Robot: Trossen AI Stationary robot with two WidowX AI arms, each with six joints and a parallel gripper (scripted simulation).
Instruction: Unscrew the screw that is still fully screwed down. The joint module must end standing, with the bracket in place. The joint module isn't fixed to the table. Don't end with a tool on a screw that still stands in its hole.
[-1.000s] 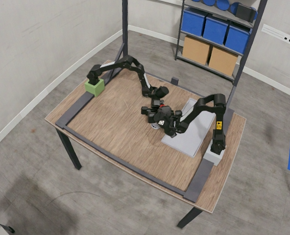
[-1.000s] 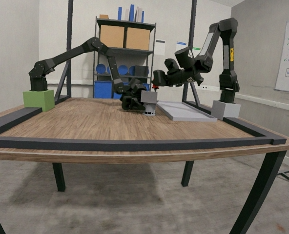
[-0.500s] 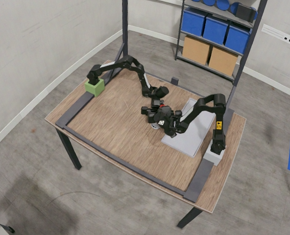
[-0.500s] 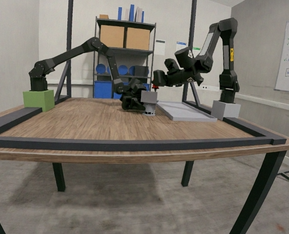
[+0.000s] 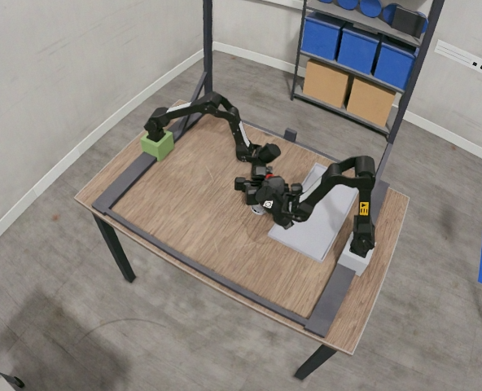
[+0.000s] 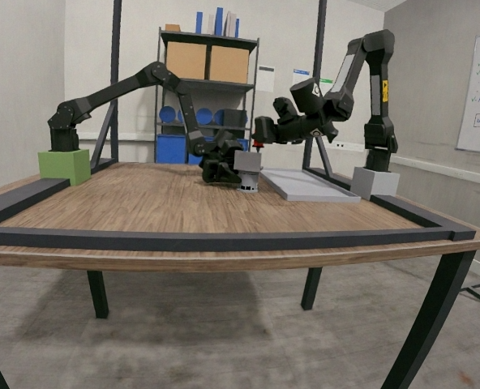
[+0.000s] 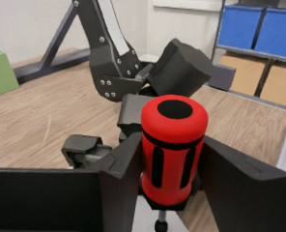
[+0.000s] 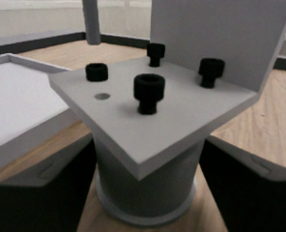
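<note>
My left gripper (image 6: 258,138) (image 7: 167,139) is shut on the red and black screwdriver (image 6: 258,144) (image 7: 174,128) and holds it upright above the bracket. The driver's shaft (image 8: 91,24) ends a little above the bracket plate in the right wrist view. My right gripper (image 8: 147,138) is shut around the grey joint module (image 6: 248,181) (image 8: 145,195), which stands upright. The grey L-shaped bracket (image 6: 247,161) (image 8: 182,103) lies on top of it. One black screw (image 8: 97,72) sits low against the plate. Three others, at front (image 8: 149,89), back (image 8: 156,50) and right (image 8: 211,68), stand raised with shanks showing.
A shallow light-grey tray (image 5: 313,235) (image 6: 311,185) (image 8: 22,101) lies beside the module, on the left arm's side. Both arms meet closely over the module. Dark frame rails (image 5: 203,262) (image 6: 215,241) border the wooden table.
</note>
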